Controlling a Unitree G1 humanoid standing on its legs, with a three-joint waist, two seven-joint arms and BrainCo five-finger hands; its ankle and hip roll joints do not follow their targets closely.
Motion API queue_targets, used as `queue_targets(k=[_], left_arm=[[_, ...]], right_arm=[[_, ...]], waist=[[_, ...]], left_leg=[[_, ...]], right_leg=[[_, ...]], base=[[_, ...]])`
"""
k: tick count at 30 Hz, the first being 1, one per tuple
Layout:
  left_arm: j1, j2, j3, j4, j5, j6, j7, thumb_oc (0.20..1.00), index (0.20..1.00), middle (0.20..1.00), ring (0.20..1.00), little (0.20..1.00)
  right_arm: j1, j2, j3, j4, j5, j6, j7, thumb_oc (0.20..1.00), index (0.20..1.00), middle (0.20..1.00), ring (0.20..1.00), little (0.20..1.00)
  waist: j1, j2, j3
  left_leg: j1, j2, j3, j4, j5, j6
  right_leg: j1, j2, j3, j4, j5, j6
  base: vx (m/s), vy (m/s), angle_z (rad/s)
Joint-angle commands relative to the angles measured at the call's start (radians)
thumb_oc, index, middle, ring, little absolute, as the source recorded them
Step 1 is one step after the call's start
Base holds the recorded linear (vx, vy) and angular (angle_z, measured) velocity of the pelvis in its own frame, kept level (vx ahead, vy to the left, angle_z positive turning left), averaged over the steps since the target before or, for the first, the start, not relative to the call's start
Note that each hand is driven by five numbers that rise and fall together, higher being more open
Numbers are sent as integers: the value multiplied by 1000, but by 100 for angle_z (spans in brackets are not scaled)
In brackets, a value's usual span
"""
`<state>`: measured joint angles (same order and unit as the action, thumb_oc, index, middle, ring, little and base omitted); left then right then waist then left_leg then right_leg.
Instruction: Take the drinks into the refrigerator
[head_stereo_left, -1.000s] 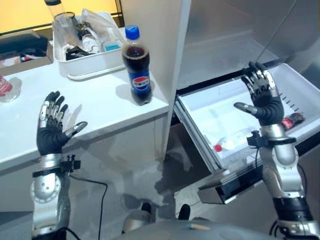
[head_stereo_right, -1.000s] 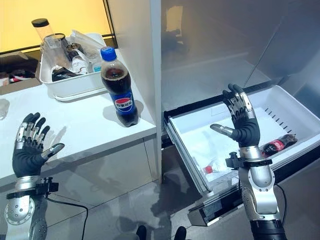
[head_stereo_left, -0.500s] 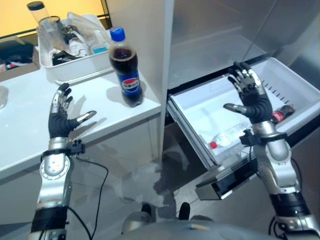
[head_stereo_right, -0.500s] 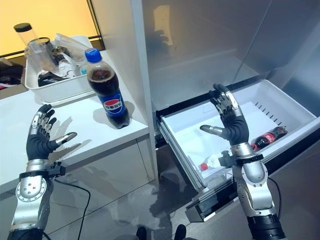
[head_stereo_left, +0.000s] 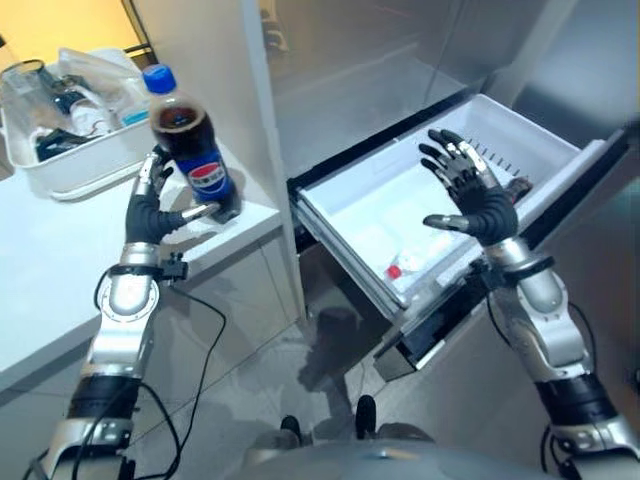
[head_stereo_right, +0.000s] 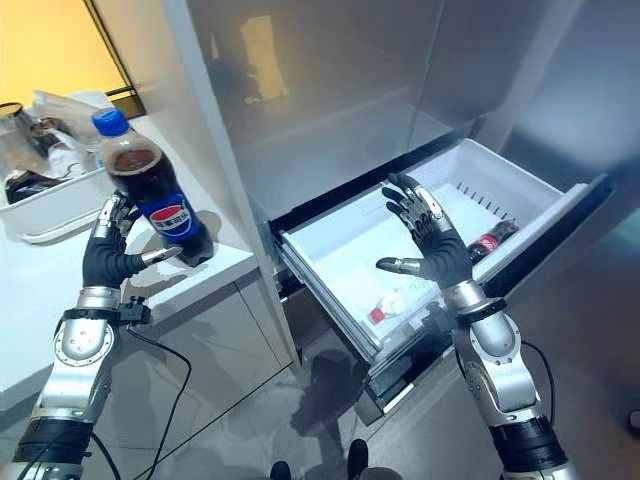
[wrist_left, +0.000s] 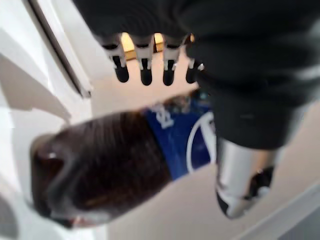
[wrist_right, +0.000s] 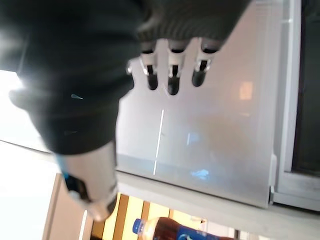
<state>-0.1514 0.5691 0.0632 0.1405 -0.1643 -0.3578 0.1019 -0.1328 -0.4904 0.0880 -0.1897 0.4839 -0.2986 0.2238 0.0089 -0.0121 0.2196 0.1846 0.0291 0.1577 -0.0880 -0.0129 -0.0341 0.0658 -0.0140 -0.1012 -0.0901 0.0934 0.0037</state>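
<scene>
You're looking at a white counter on the left, a white tub of clutter near its back edge against an orange-lit wall. A tall white panel stands at the counter's right edge. Below lies a glossy grey floor that reflects the light.

A cola bottle with a blue cap stood upright near the right edge of the white counter. The left hand was just beside it on its left, fingers straight and thumb reaching toward its base. Far left sat a white tub of clutter. To the right, the right hand hung spread over the pulled-out white freezer drawer, where a clear bottle with a red cap lay.
</scene>
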Motion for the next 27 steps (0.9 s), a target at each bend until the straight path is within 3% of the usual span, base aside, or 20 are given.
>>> queue_targets(k=[1, 12, 27], left_arm=[[-88, 23, -28, 77, 11, -29, 4, 1000, 1000, 1000, 1000, 1000], [-122, -7, -95, 177, 15, 7, -25, 1000, 1000, 1000, 1000, 1000], [-223, -32, -138, 282, 21, 31, 14, 1000, 1000, 1000, 1000, 1000]], right_arm=[[-40, -13, -8, -74, 56, -33, 15, 1000, 1000, 1000, 1000, 1000], [-10, -4, -24, -101, 75, -33, 30, 1000, 1000, 1000, 1000, 1000], [26, 6, -12, -113, 88, -26, 37, 1000, 1000, 1000, 1000, 1000]], waist=[[-5, -16, -48], [-24, -20, -52], [-43, -31, -64]], left_leg=[[17, -17, -13, 1, -66, 20], [30, -15, 12, 6, -75, 23], [46, -12, 19, 1, -85, 20]], right_leg=[[-2, -45, 19, 119, -75, 102], [3, -39, 45, 119, -79, 104], [10, -26, 56, 117, -83, 104]], base=[[27, 11, -15], [14, 3, -5], [8, -1, -3]])
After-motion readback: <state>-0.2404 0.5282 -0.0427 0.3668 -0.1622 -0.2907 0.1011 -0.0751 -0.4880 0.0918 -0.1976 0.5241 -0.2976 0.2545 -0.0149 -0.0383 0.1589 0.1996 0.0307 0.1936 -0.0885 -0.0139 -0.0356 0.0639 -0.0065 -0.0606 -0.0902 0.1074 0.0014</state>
